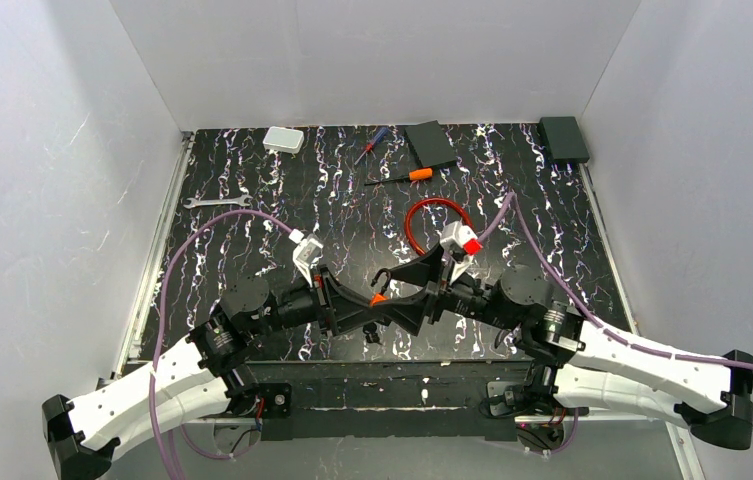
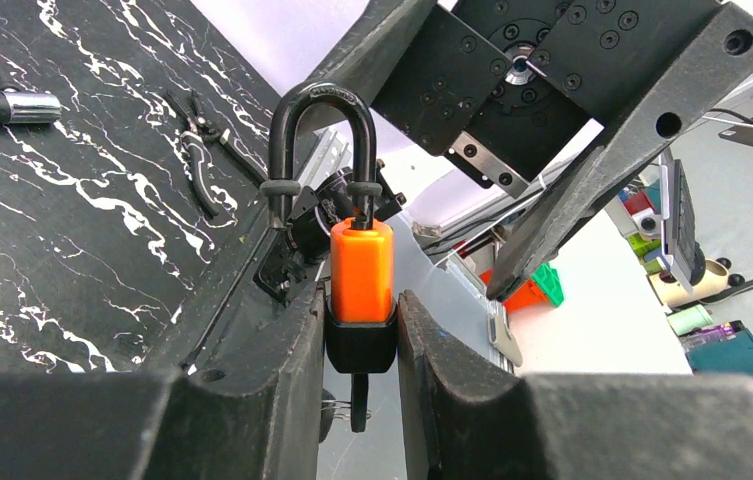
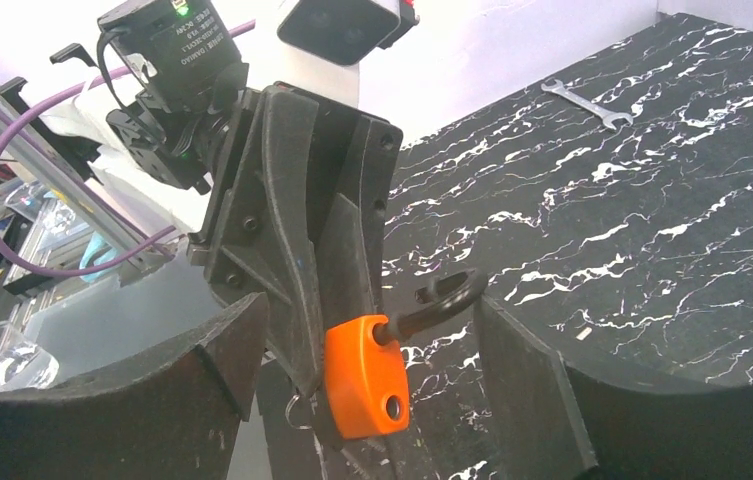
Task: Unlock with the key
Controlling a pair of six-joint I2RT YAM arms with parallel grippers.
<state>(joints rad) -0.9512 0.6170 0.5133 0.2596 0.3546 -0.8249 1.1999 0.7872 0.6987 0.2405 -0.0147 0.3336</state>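
From above, you have both arms folded inward, so the hands meet over the middle of the black, white-veined worktop, close to its near edge. Your left hand grips an orange-bodied padlock with a black shackle. Your right hand faces it from the other side. Just beyond them, mid-worktop, lies a looped red cable. A flat silver wrench sits near the left edge. An orange-handled screwdriver and a smaller red-and-blue screwdriver lie toward the far edge. A white box, a dark flat plate and a black box line that edge, the last at the far right corner.

In your left wrist view, the left hand is clamped on the padlock's black base and holds it upright, shackle on top. One shackle leg enters the orange body and the other ends beside it; the shackle has been released. A small dark stub hangs below the base between the fingers, with a thin wire ring beside it. That looks like the key, its metal bit hidden. Black pliers lie on the worktop behind.

In your right wrist view, the right hand's fingers stand wide apart on either side of the padlock, touching nothing and holding nothing.
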